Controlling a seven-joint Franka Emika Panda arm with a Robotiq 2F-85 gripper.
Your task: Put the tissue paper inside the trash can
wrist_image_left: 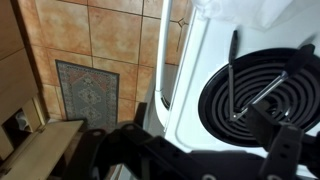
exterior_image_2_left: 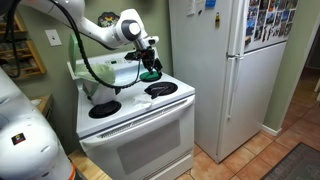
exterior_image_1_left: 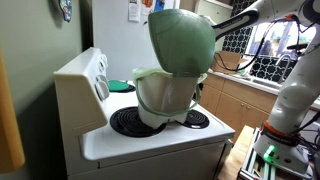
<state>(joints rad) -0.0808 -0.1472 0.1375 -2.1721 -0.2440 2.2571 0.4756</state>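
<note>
Quick update from the remote seat. The biggest thing around is the white fridge (exterior_image_2_left: 225, 70), standing right beside the stove (exterior_image_2_left: 140, 135), and I'm placing everything else off the stove. The arm (exterior_image_2_left: 85, 30) comes in from the stove's front corner on the far side from the fridge and reaches across the cooktop toward the back.

The trash can (exterior_image_1_left: 165, 95) sits upright on the stove top, at the back on the side away from the fridge, just in front of the control panel. It's a cream tub with a pale green rim. Its big green domed lid (exterior_image_1_left: 182, 40) is tipped up and open above it, and in the close exterior view it blocks most of what's behind.

The wrist view looks down at the stove's front edge. There's a black coil burner (wrist_image_left: 260, 95) on the white top, with tiled floor (wrist_image_left: 90, 30) and a patterned rug (wrist_image_left: 90, 95) below the stove.

The claw (exterior_image_2_left: 150, 66) hangs over the fridge side of the stove. In the wrist view its two dark fingers stand wide apart with nothing between them, so it's open.

The tissue paper: it's on the stove top, near a front burner.
</note>
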